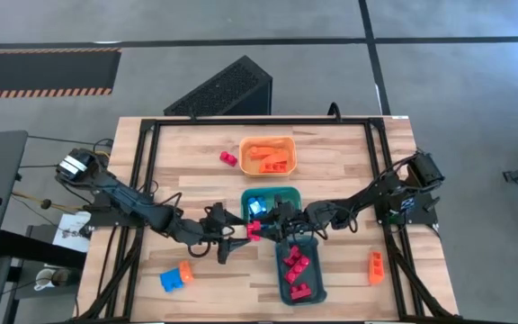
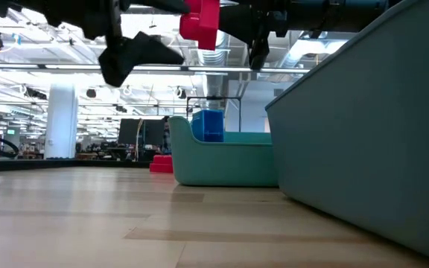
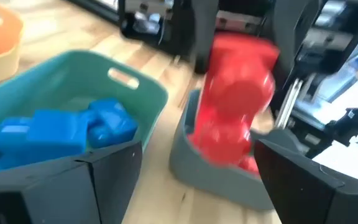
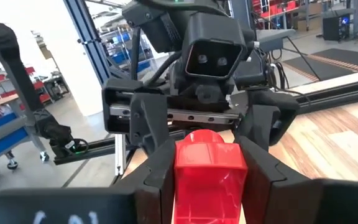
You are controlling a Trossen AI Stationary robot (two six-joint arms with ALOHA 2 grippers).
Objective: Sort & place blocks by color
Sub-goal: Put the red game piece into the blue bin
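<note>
My right fingers (image 4: 210, 171) are clamped on a red block (image 4: 211, 169), holding it in the air above the table (image 1: 331, 166) — between the green tray (image 1: 288, 194) of blue blocks (image 3: 61, 129) and the grey-blue tray (image 1: 317, 290) of red ones. My left fingers (image 3: 191, 180) face it, spread apart on either side without touching. Orange blocks (image 1: 270, 157) lie in the orange tray (image 1: 245, 151); other blocks lie loose on the table — a red (image 1: 229, 158), an orange (image 1: 377, 265), an orange-and-blue pair (image 1: 176, 276).
</note>
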